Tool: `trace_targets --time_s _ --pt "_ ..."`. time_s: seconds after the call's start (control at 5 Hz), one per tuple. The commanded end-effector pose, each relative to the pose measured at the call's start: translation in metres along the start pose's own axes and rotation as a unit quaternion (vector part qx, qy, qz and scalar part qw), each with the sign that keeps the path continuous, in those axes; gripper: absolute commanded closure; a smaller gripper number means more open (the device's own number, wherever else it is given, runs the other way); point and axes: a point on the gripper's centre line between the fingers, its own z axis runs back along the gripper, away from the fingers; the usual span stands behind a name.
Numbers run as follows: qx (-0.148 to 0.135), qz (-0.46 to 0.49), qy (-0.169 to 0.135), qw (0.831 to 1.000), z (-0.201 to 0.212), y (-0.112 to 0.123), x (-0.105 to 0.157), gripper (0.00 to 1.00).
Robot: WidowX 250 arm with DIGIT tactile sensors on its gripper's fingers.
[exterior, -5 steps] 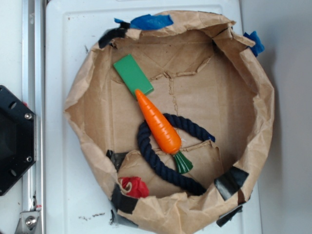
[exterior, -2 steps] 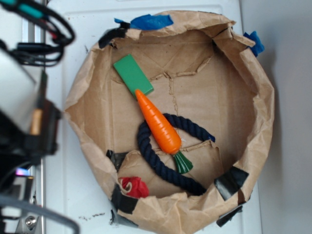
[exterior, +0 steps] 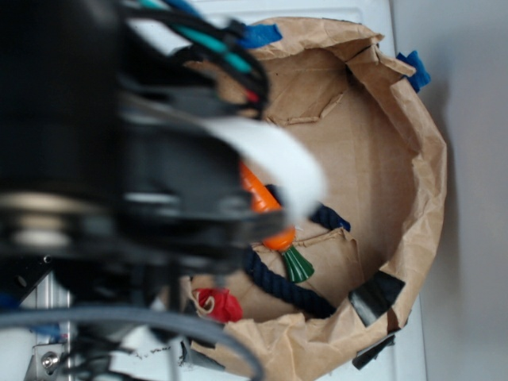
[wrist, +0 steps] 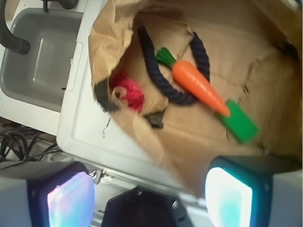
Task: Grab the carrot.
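While the carrot (wrist: 198, 87) lies across the navy rope (wrist: 156, 71) inside the paper-lined bin (exterior: 413, 159), the hand (wrist: 149, 189) hovers open, well apart. Best to descend over the orange midsection, fingers straddling its width.

No text, label, brand, number or sign can be read in either view. The crumpled brown paper bag (wrist: 142, 137), the glossy orange plastic carrot (wrist: 200, 87) and the flat green rectangular block (wrist: 239, 124) all show plain surfaces. The white counter (wrist: 90, 137) likewise carries only small dark specks, no writing.
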Motion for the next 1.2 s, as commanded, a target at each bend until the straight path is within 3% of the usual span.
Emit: trace_targets --time_s 0.0,0.6,0.8,1.0 --pt "0.030 -0.098 -0.044 0.994 0.011 0.025 0.028 0.00" --pt "0.030 -0.098 -0.044 0.994 0.011 0.025 0.028 0.00" --pt "0.045 -0.114 -0.052 0.991 -0.012 0.047 0.034 0.00" --pt "0.048 -0.107 -0.040 0.992 -0.027 0.061 0.039 0.00"
